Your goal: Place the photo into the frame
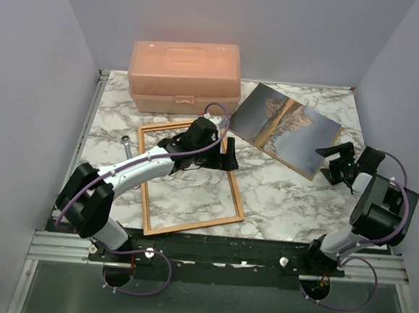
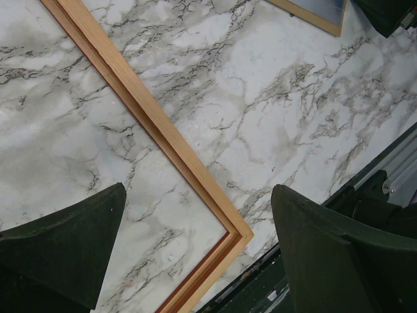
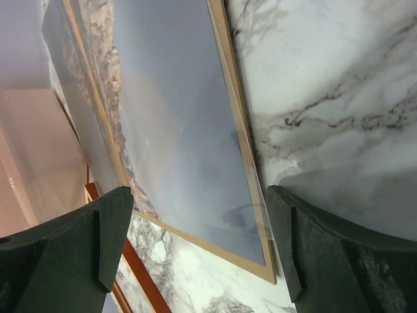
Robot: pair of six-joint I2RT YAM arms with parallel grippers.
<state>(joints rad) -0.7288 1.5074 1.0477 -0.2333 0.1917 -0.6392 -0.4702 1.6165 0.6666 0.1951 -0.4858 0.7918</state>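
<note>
The wooden frame (image 1: 190,178) lies flat on the marble table, left of centre, and nothing lies inside it. In the left wrist view its pale tan rail (image 2: 156,130) with a reddish inner lip runs to a corner. My left gripper (image 1: 224,156) hovers open and empty over the frame's right rail (image 2: 199,195). The mountain photo (image 1: 285,122) lies face up on a brown backing board (image 3: 240,137) at the back right. My right gripper (image 1: 328,162) is open and empty, just above the photo's near right corner (image 3: 176,117).
A peach plastic box (image 1: 185,75) stands at the back, behind the frame. A small metal piece (image 1: 125,144) lies left of the frame. The table's black front edge (image 1: 260,246) runs just below the frame's near rail. Grey walls close both sides.
</note>
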